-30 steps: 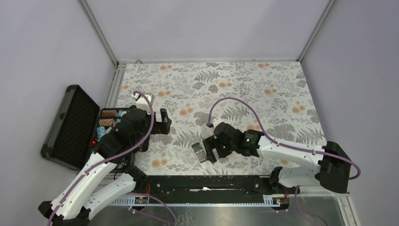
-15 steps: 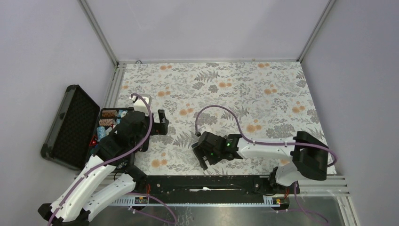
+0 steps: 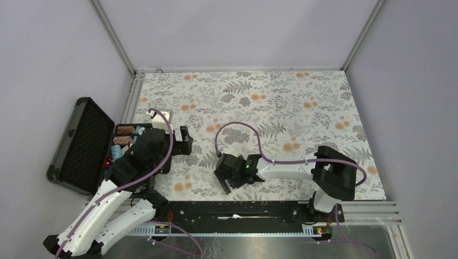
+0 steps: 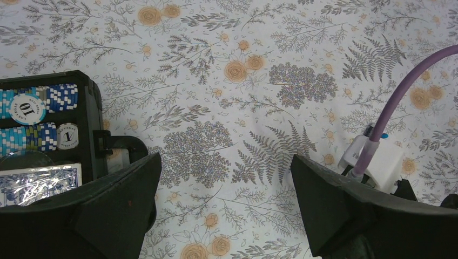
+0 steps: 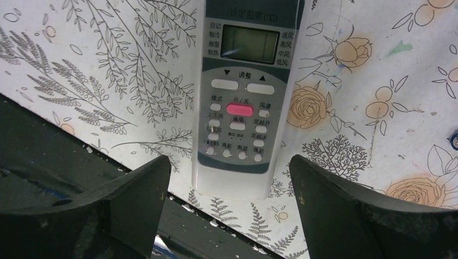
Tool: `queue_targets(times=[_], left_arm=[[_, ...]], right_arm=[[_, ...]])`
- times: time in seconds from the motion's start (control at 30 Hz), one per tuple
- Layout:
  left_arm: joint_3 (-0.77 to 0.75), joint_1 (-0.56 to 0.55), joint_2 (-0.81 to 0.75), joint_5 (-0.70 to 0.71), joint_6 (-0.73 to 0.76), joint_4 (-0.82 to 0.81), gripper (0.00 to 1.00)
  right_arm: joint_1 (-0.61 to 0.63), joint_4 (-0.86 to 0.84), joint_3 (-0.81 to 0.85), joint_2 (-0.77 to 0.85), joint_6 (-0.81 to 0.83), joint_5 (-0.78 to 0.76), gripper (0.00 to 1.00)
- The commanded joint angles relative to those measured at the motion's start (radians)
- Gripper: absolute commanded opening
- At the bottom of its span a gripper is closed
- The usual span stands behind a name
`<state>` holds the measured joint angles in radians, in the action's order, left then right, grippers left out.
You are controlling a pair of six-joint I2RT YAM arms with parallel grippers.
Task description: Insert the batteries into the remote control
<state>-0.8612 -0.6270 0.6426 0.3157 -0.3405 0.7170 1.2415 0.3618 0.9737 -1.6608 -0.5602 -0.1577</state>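
- Looking down from the right wrist, we see the remote control (image 5: pixel 244 97) lying flat and face up on the flowered worktop (image 5: pixel 389 81), with its grey screen at the far end and its pink button near the middle.
- The remote's button end lies close to the worktop's near edge, just beside the black rail (image 5: pixel 48 162).
- The right gripper (image 5: pixel 229 167) is spread wide with nothing in its grasp, one finger on either side of the remote's button end.
- Whether those fingers (image 5: pixel 135 205) touch the remote's sides we cannot tell from this angle; they seem to stand just clear of it.
- From the top camera, the right gripper (image 3: pixel 227 175) sits low over the worktop's near middle and hides the remote beneath it, with a purple cable (image 3: pixel 237 129) looping away behind it.
- The left gripper (image 4: pixel 224 172) is fully spread and empty, with only bare flowered worktop between its fingers.
- In the top view, the left gripper (image 3: pixel 186 141) sits at the left side of the worktop, well apart from the right one.
- Just beside the left gripper stands an open black case (image 4: pixel 89 108), holding rows of blue and white poker chips (image 4: pixel 51 97) and a wrapped deck of cards (image 4: pixel 38 181).
- The case's lid (image 3: pixel 75 143) hangs open past the worktop's left edge.
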Motion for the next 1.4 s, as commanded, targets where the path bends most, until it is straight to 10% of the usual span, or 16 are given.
queue_targets(times=[0.0, 0.47, 0.8, 1.03, 1.37], left_arm=[[0.003, -0.002, -0.012, 0.022, -0.005, -0.019, 0.99], [0.002, -0.002, -0.012, 0.019, -0.012, -0.019, 0.99], [-0.005, -0.002, -0.01, -0.011, -0.067, -0.014, 0.99], [-0.01, -0.001, 0.028, -0.07, -0.124, -0.024, 0.99], [0.041, 0.029, 0.087, -0.26, -0.224, -0.127, 0.99]], right_arm=[[0.016, 0.031, 0.041, -0.027, -0.03, -0.052, 0.88], [0.064, 0.116, 0.082, -0.106, -0.056, -0.138, 0.74], [0.065, 0.126, 0.059, -0.079, -0.078, -0.174, 0.22], [0.065, 0.127, 0.019, 0.013, -0.045, -0.208, 0.03], [0.001, 0.026, -0.098, 0.22, 0.024, -0.111, 0.0]])
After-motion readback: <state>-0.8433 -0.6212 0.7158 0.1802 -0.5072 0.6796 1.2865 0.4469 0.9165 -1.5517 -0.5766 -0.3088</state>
